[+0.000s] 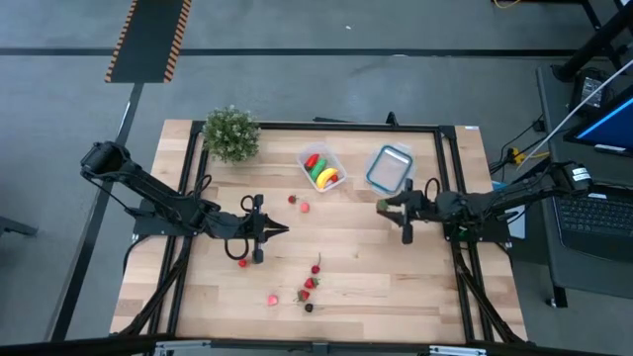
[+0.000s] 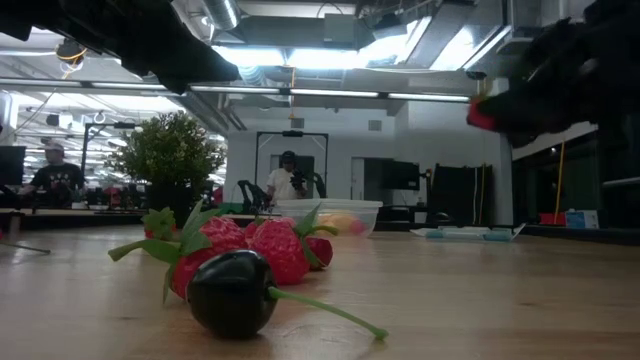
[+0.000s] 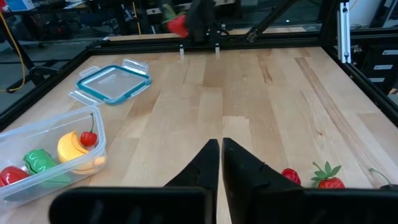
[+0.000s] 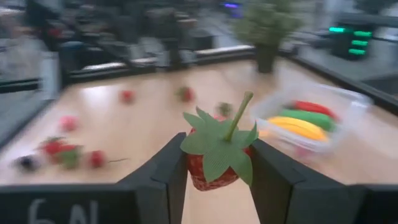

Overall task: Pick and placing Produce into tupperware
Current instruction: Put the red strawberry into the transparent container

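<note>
Bright overhead ceiling light; right wrist view motion-blurred; low view background soft.

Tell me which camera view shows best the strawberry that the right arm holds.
The right wrist view: the strawberry fills the middle, clamped between the right gripper jaws, leaves and stem clear. The left wrist view and low view show only a red blob; the high view barely shows it.

A: The table is showing pale wood planks with a smooth, faintly sheened grain, and dark metal rails are framing it.

B: The tupperware is looking like clear, glossy plastic. The dark cherry is shining like polished plastic.

A: The strawberry is wearing matt green leaves, and the right gripper fingers are reading as matt black plastic.
</note>
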Robot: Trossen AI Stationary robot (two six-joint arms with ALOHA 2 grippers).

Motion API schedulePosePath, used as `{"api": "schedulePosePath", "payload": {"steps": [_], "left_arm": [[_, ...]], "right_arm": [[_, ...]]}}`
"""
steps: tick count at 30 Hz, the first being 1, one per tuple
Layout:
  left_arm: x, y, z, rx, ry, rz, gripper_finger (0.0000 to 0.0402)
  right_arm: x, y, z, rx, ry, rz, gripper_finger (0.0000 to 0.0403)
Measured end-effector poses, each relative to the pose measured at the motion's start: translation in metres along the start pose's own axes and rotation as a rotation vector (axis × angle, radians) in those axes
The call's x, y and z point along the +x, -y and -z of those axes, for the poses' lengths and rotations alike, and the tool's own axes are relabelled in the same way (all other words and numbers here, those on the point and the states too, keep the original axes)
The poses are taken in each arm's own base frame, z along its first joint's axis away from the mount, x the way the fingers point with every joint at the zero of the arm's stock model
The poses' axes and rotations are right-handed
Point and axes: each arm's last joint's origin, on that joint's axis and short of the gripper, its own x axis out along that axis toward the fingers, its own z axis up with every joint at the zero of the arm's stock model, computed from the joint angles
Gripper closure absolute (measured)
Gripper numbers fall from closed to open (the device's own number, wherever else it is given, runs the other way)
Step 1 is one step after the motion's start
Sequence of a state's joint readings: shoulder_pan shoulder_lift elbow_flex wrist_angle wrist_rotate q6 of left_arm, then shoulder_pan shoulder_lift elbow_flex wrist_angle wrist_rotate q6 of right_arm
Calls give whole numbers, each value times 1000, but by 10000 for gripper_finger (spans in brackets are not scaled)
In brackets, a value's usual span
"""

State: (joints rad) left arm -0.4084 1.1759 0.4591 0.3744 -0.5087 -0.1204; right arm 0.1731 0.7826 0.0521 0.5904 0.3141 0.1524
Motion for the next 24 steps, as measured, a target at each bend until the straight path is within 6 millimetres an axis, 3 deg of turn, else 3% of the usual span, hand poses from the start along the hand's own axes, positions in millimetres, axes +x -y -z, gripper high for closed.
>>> {"api": "schedulePosePath", "payload": {"steps": [5,11,15,24], "left_arm": [[0,0,0,0,0,0,397],[0,-1,0,1,4,-33,400],[1,-3,0,-2,3,-41,390],[4,-9,-1,-10,2,-68,370]], "right_arm": [[1,2,1,-24,-41,87,265],[12,2,-12,-99,-139,242,265],[27,7,-21,-134,-240,295,265],[76,28,-38,-232,-380,219,265]]}}
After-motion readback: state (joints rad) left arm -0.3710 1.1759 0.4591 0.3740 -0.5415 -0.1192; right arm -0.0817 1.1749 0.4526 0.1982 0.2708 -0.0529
